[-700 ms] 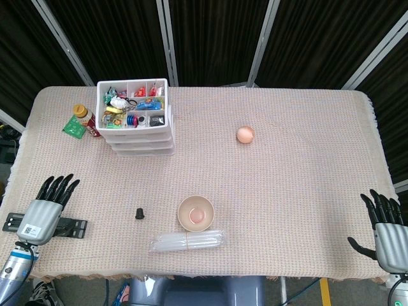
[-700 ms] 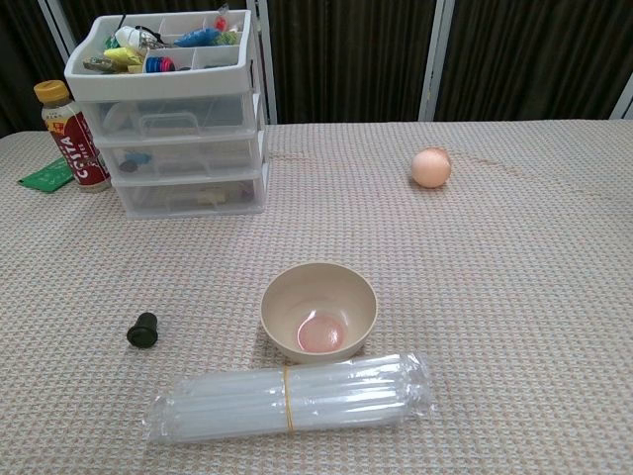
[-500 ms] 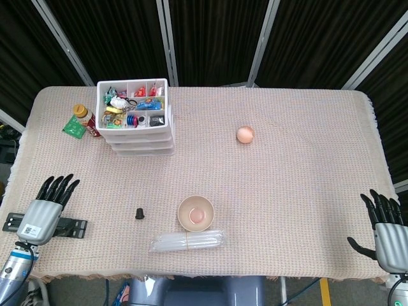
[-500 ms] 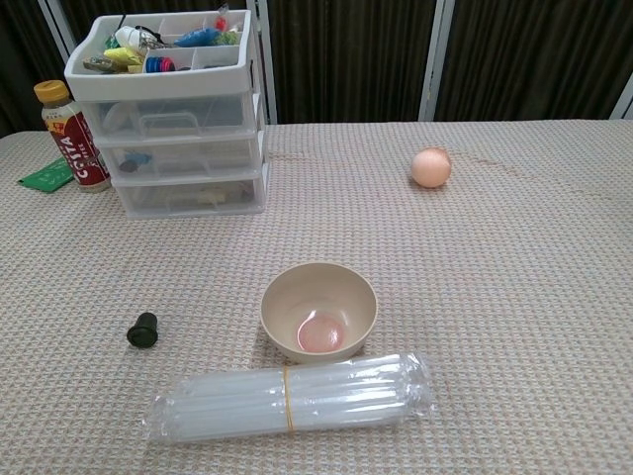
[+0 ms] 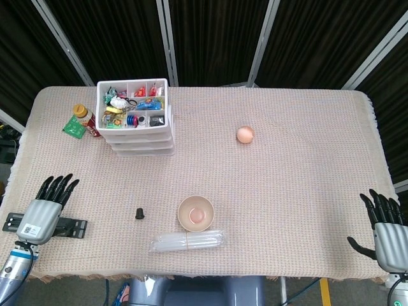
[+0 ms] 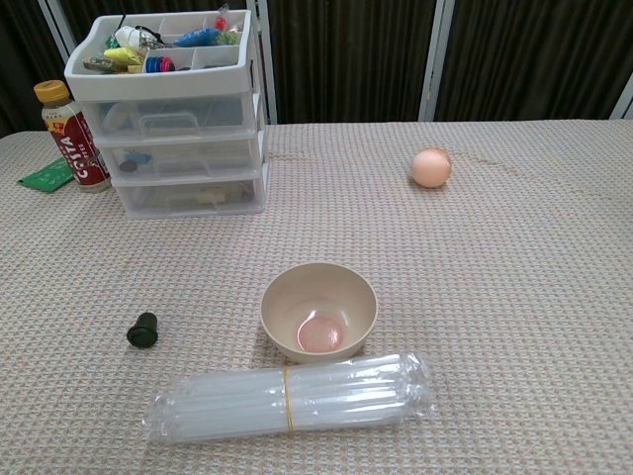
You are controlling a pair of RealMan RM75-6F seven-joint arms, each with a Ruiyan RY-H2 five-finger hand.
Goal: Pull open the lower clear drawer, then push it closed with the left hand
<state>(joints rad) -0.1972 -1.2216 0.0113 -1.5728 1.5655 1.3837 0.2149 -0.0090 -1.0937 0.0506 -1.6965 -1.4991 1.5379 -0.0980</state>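
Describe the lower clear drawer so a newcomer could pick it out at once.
Find the white drawer unit at the table's far left corner, beside the bottle. Below its open tray of trinkets sit stacked clear drawers. The lower clear drawer is the bottom one, nearest the tablecloth.

The cloth-covered table [image 6: 514, 297] carries a drawer unit [image 6: 183, 134], bottle [image 6: 67, 134], bowl [image 6: 318, 312] (beige), ball [image 6: 431, 167], tube bundle [image 6: 292, 398].

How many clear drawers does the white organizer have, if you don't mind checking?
3, stacked beneath the open tray: upper drawer, middle drawer, lower drawer, all shut.
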